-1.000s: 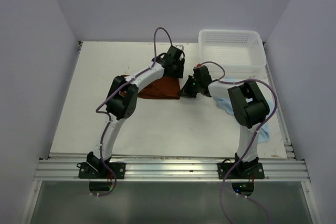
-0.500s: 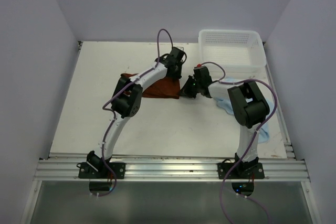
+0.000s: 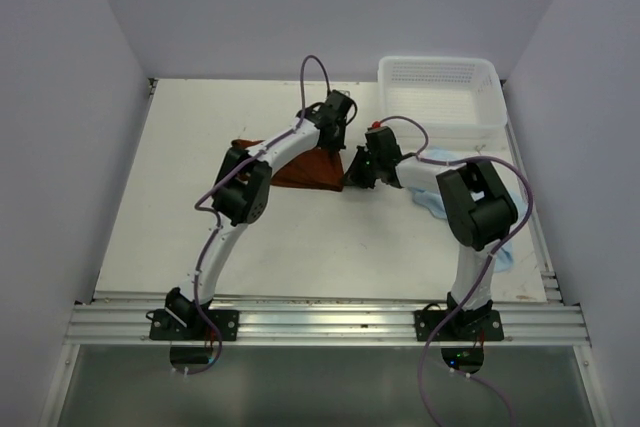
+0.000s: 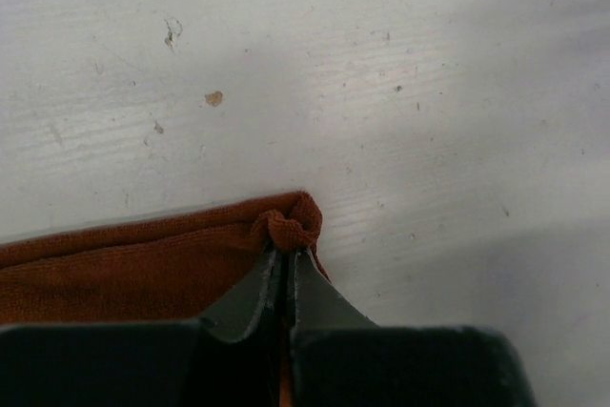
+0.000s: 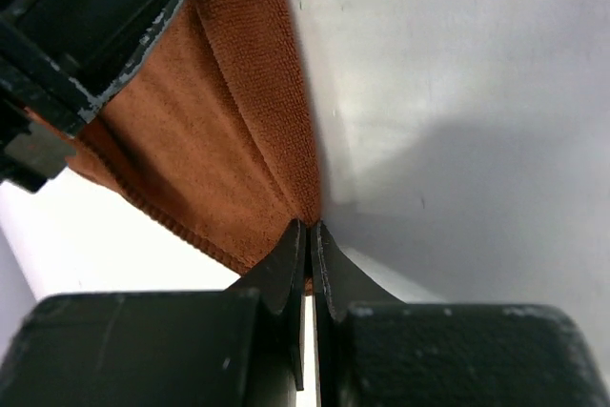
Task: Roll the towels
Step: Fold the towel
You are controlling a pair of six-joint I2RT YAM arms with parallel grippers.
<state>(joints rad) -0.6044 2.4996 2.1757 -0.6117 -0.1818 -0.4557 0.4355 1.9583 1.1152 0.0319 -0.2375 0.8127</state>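
The brown-red towel (image 3: pixel 305 169) lies flat in the middle of the top view. It looks soft, light and floppy, so corners are best to hold. The left gripper (image 4: pixel 286 256) pinches one corner shut; the right gripper (image 5: pixel 307 231) pinches another. The blue towel (image 3: pixel 428 201) lies lower right.
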